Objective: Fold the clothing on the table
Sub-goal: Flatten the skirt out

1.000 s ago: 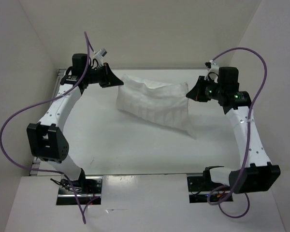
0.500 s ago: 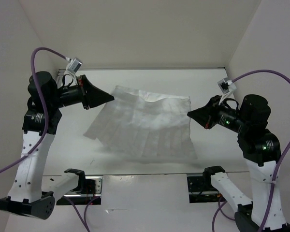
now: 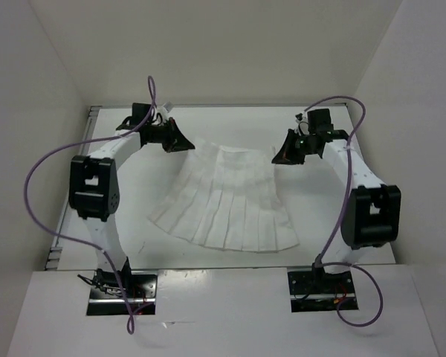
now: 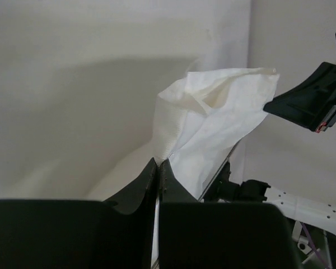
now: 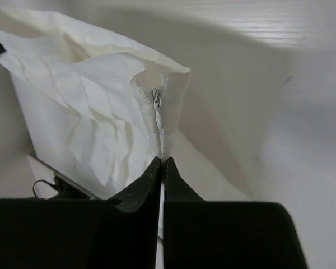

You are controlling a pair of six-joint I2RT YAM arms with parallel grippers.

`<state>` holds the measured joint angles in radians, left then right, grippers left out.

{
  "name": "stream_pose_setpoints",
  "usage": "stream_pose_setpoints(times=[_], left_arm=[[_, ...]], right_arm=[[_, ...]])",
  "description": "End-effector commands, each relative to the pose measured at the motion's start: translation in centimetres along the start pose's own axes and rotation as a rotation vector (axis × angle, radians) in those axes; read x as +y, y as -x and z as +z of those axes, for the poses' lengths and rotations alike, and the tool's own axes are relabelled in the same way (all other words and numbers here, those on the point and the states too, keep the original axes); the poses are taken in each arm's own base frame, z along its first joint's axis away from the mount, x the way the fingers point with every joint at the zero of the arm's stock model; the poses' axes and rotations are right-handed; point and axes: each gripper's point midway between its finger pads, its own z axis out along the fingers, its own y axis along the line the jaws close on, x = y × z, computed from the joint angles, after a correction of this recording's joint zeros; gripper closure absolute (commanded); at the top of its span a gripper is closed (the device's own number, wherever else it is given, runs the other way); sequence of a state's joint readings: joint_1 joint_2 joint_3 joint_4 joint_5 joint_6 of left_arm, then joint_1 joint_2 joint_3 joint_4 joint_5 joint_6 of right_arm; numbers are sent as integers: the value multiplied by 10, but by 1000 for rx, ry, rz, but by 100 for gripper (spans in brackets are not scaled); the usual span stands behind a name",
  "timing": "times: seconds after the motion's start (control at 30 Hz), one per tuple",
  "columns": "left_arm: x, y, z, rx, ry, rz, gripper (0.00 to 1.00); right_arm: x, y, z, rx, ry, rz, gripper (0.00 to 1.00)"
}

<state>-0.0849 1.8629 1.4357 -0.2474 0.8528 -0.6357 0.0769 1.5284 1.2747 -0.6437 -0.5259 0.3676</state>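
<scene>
Left end effector [image 3: 189,145], right end effector [image 3: 276,157] pinch clothing [image 3: 227,204] between walls [image 3: 30,97].

Left arm [image 3: 108,156], right arm [image 3: 360,169]: white tubular links, black joint housings. Big black boxy elbow block [image 3: 94,187] on each, with cut-out window (white showing through). Wrists black, small white fitting on top. Jaws matte black, wedge-shaped, tapering to thin tips. Purple cable [image 3: 28,182] loops off each arm. Bases [image 3: 123,286] black, on bare metal plates. Small dark holes dot white link in left wrist view.
</scene>
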Motion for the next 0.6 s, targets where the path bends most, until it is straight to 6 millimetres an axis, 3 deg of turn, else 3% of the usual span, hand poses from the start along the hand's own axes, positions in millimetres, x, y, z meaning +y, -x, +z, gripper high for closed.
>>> stream_pose_setpoints(times=[0.0, 0.03, 0.1, 0.13, 0.17, 0.2, 0.23, 0.27, 0.4, 0.57], left_arm=[[18, 50, 23, -59, 3, 36, 100], [24, 54, 30, -50, -3, 18, 100], [50, 56, 48, -24, 14, -30, 100], [46, 68, 51, -39, 4, -17, 100], [59, 68, 60, -28, 11, -34, 100], [53, 73, 59, -36, 6, -22, 100], [64, 73, 66, -27, 12, -35, 100], [64, 84, 64, -46, 7, -36, 100], [82, 94, 81, -46, 7, -45, 100], [103, 95, 102, -22, 26, -72, 100]], right_arm=[[-26, 44, 19, -86, -77, 0, 100], [-42, 48, 37, -56, -106, 29, 100], [-61, 51, 51, -38, -145, 43, 100], [-70, 53, 63, -22, -165, 54, 100], [-72, 59, 66, -27, -172, 53, 100], [-80, 60, 69, -30, -178, 62, 100], [-83, 64, 73, -36, -189, 61, 100], [-89, 66, 78, -33, -202, 65, 100], [-93, 78, 88, -46, -206, 49, 100], [-105, 91, 105, -49, -263, 48, 100]])
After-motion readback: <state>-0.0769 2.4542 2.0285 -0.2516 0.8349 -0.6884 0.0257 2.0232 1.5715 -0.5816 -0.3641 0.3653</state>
